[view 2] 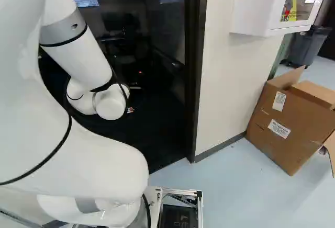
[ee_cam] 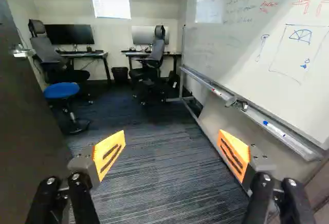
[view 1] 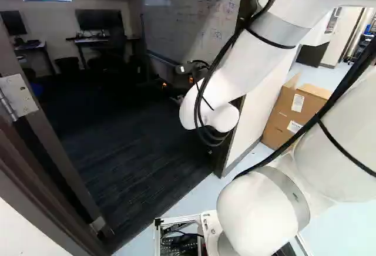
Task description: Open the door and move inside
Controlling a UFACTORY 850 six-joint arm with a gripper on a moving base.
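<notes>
Where the door is standing open, I'm seeing the claw pointing into the room, reaching over the dark carpet. Its two fingers are standing wide apart, the orange pads facing each other and touching nothing. The door is sitting beside the claw, on the side away from the whiteboard, and its handle is sticking out ahead of the claw. The whiteboard is running along the claw's other side. Well ahead of the claw, a blue stool is standing on the carpet near one of two office chairs. Out past the wall, on the claw's right, a cardboard box is resting with its flaps open.
</notes>
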